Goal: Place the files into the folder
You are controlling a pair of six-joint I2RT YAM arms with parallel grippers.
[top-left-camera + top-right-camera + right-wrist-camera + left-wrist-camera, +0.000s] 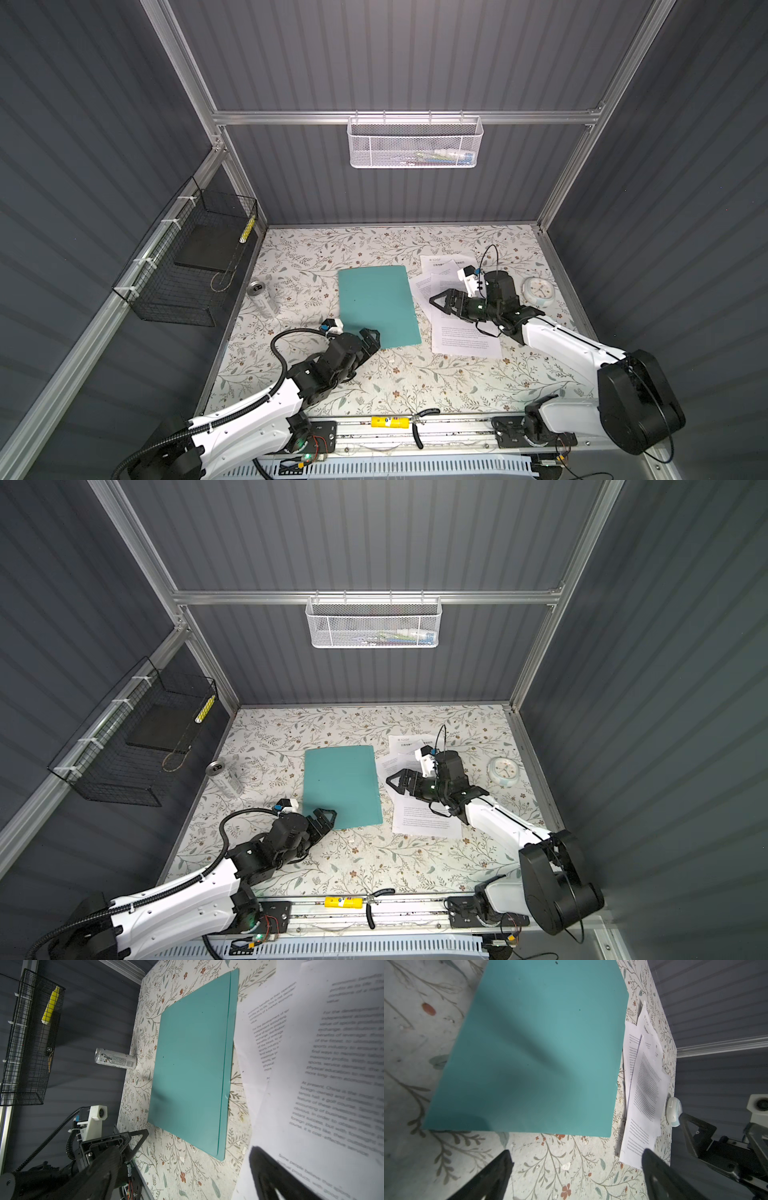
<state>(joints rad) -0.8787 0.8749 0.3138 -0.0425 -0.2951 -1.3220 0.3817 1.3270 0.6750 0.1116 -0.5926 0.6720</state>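
Observation:
The teal folder (376, 305) (340, 785) (539, 1053) (191, 1068) lies shut and flat in the middle of the table. Just right of it, the files (457, 332) (419, 816) (645, 1084) (322, 1064), white sheets of dense print, lie fanned and overlapping. My left gripper (372, 336) (326, 814) (576, 1153) hovers open at the folder's near-left corner, nothing between its fingers. My right gripper (436, 303) (392, 782) (187, 1153) stands open over the files' left edge, pointing at the folder's right side, holding nothing.
A drink can (262, 297) stands left of the folder and a small round clock (538, 291) right of the files. A black wire basket (187, 266) hangs on the left wall, a white mesh basket (415, 141) on the back wall. A yellow tube (388, 422) and pliers (419, 419) lie on the front rail.

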